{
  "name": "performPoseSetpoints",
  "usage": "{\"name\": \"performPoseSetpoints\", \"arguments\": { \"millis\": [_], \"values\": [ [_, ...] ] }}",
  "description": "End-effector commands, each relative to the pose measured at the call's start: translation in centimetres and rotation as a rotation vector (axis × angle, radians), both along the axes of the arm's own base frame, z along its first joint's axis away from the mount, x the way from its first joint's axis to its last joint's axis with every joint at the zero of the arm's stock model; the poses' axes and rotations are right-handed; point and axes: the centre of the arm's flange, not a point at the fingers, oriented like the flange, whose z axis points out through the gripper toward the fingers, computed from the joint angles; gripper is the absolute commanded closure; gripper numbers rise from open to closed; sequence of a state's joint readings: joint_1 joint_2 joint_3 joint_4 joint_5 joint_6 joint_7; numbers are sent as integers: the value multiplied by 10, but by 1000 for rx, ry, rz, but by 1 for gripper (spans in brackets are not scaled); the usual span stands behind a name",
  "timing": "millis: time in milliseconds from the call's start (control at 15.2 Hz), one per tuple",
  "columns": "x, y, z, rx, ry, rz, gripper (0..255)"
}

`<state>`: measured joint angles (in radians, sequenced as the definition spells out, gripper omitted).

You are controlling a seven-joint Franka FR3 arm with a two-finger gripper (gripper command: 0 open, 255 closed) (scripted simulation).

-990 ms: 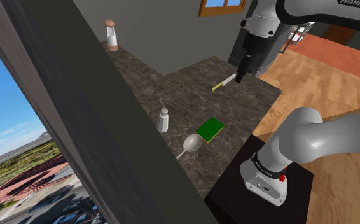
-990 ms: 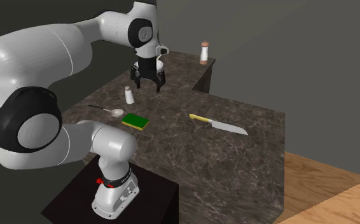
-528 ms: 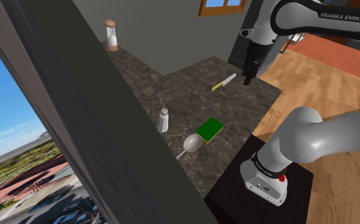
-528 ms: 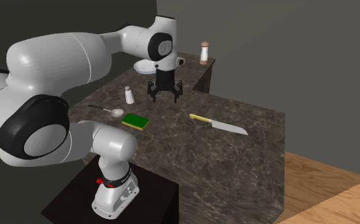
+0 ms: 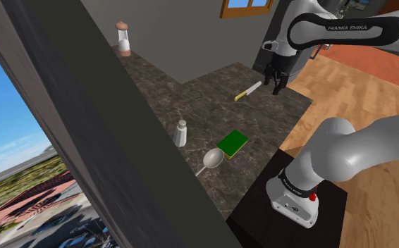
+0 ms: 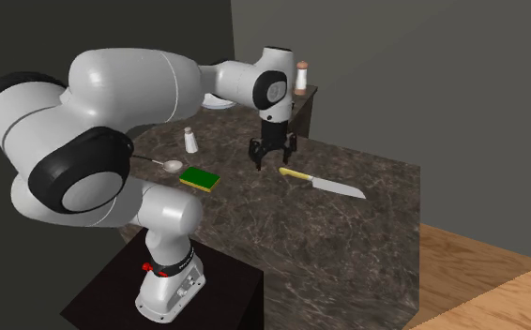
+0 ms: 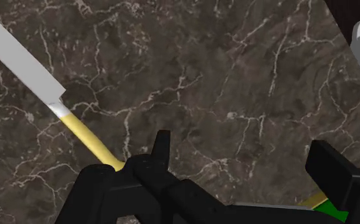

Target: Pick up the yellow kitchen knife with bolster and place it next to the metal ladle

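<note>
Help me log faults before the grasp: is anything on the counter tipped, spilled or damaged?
Nothing stands out. The knife lies flat and whole on the counter, the ladle and sponge lie flat, and the shaker stands upright. The open gripper hovers by the knife's handle.
</note>
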<state>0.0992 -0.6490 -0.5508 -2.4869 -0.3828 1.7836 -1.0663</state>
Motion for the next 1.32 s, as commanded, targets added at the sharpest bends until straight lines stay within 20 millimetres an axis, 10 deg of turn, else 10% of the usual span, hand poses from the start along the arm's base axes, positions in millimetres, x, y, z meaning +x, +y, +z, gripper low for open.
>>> {"name": "performPoseSetpoints", "arguments": {
  "millis": [0, 924, 1254],
  "values": [
    [13, -20, -11, -3, 5, 94, 0],
    [128, -122, -95, -13, 41, 702, 0],
    [128, -125, -117, -13, 41, 711, 0]
  ]
}}
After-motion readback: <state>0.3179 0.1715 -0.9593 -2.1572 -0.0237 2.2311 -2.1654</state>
